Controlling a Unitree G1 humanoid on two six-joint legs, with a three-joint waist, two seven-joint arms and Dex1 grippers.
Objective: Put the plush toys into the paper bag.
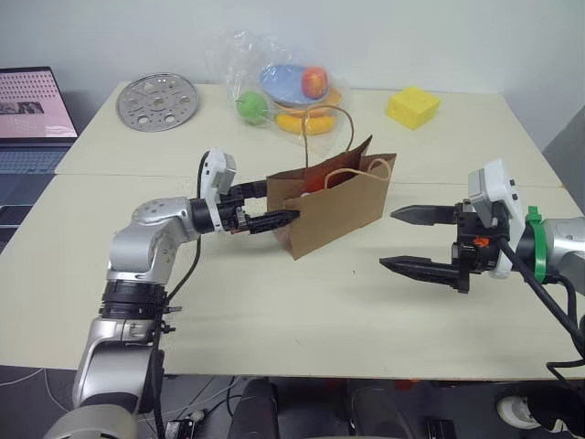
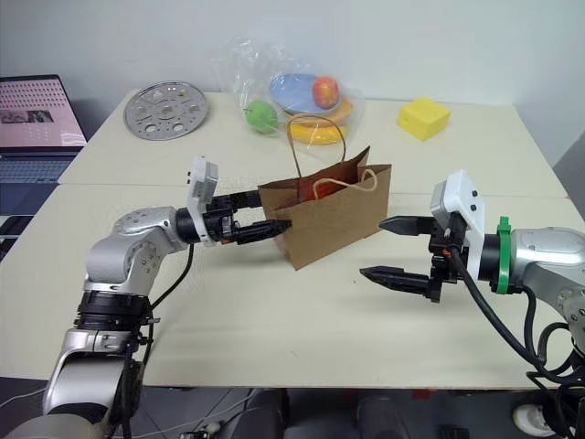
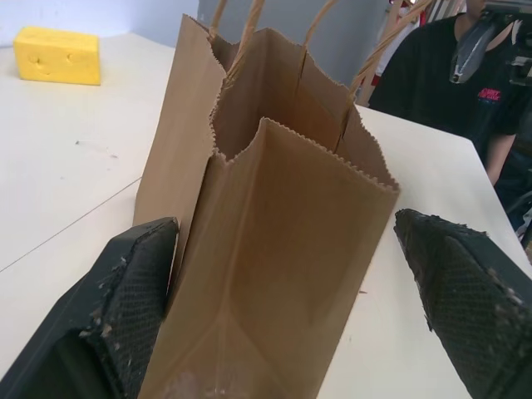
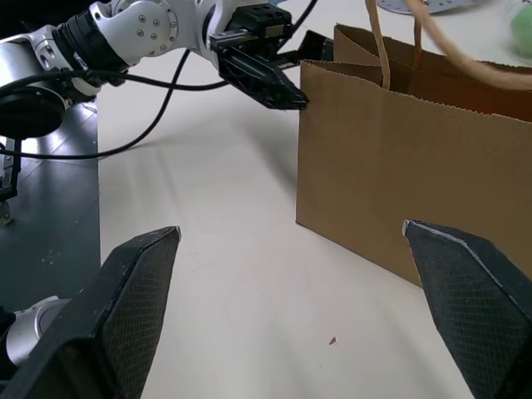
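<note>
Left gripper level (spread) astride paper bag.

paper bag brown (tan handles) | block yellow | plate silver

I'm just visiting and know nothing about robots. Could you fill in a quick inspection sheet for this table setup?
Surface: cream table, two tops butted together.
Job's things: paper bag upright, mouth open; an orange shape shows inside it.
Clutter: yellow block, perforated metal disc, clear plastic bag of toy fruit and dishes.
Grippers: left gripper open, straddling the bag's end; right gripper open, apart from the bag.
Cables: black cable along the right arm.
Surroundings: laptop, person in black.
</note>
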